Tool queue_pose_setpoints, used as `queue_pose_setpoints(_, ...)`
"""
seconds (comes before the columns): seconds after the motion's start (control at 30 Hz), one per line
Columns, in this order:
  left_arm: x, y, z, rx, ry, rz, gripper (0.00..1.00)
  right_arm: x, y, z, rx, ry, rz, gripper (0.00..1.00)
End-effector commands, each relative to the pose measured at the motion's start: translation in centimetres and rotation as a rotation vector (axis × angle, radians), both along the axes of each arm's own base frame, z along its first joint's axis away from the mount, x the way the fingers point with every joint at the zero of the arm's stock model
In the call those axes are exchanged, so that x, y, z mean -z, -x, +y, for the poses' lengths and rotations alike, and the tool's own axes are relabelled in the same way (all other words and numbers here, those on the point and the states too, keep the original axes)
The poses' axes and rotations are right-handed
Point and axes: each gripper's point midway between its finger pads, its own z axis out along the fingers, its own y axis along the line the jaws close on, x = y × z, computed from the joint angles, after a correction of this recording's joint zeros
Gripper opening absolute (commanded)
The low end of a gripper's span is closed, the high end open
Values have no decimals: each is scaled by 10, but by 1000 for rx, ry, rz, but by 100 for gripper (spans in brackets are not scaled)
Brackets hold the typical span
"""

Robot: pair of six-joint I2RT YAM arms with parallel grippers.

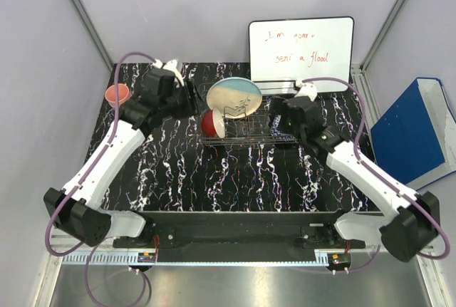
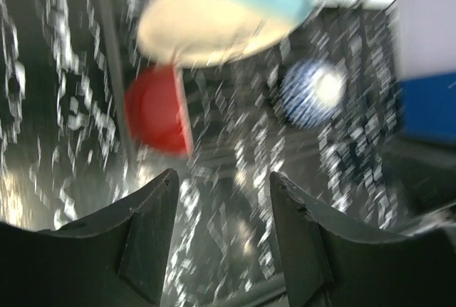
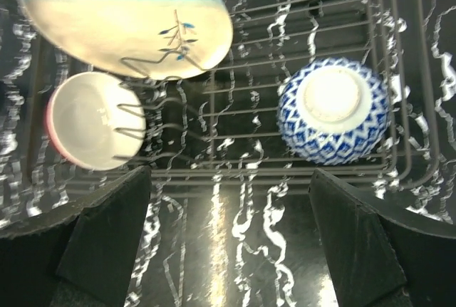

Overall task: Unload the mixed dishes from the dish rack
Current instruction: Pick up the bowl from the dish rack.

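The black wire dish rack (image 1: 246, 130) stands mid-table. In it the large light-blue-and-cream plate (image 1: 234, 96) leans upright, the red bowl with cream inside (image 1: 212, 124) stands on edge at its left end, and the small blue-and-white patterned bowl (image 3: 333, 111) lies upside down at its right end. My left gripper (image 1: 191, 100) is open and empty just left of the rack. Its blurred wrist view shows the plate (image 2: 228, 18) and red bowl (image 2: 157, 111) ahead. My right gripper (image 1: 275, 117) is open and empty at the rack's right end. The salmon-pink cup (image 1: 117, 94) stands on the table far left. The lavender cup and red patterned dish are out of view.
A white board with red writing (image 1: 301, 49) leans at the back right behind the rack. A blue bin (image 1: 413, 132) stands off the table to the right. Grey walls close in the left and back. The table (image 1: 214, 179) has a black marbled top.
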Motion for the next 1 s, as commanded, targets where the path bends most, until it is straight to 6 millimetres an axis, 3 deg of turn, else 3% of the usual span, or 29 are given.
queue_pose_setpoints(0.0,-28,18,-10,89,108,-151,62,-24,-33,3,19,99,-67,100)
queue_pose_setpoints(0.03,-29,21,-10,94,106,-170,67,-26,-39,6,13,115,-70,100)
queue_pose_setpoints(0.07,-30,24,-7,87,97,-187,75,-44,-47,12,13,98,-99,100)
queue_pose_setpoints(0.1,-29,27,2,54,75,-211,83,-39,-54,17,13,105,-82,100)
queue_pose_setpoints(0.13,-29,30,0,60,65,-225,99,-44,-57,23,7,80,-84,100)
queue_pose_setpoints(0.17,-28,30,2,56,46,-240,99,-56,-62,30,-5,51,-98,100)
queue_pose_setpoints(0.33,-4,14,14,-18,-96,-208,99,-44,-63,54,-49,-49,-37,100)
queue_pose_setpoints(0.47,19,-1,10,-45,-177,-133,84,-19,-54,45,-24,-41,2,100)
queue_pose_setpoints(0.63,40,-17,6,-99,-276,-85,78,-16,-36,47,-92,-64,0,100)
queue_pose_setpoints(0.67,42,-18,6,-107,-284,-80,78,-9,-29,52,-137,-69,12,99)
queue_pose_setpoints(0.8,37,-12,24,-205,-280,-92,80,-24,-10,99,-391,-211,-17,97)
queue_pose_setpoints(0.87,31,-4,33,-247,-256,-106,81,-37,-10,114,-441,-257,-50,96)
queue_pose_setpoints(0.93,28,1,40,-269,-247,-118,81,-30,-9,131,-489,-279,-20,95)
queue_pose_setpoints(0.97,25,7,44,-278,-237,-126,81,-38,-12,138,-506,-293,-28,94)
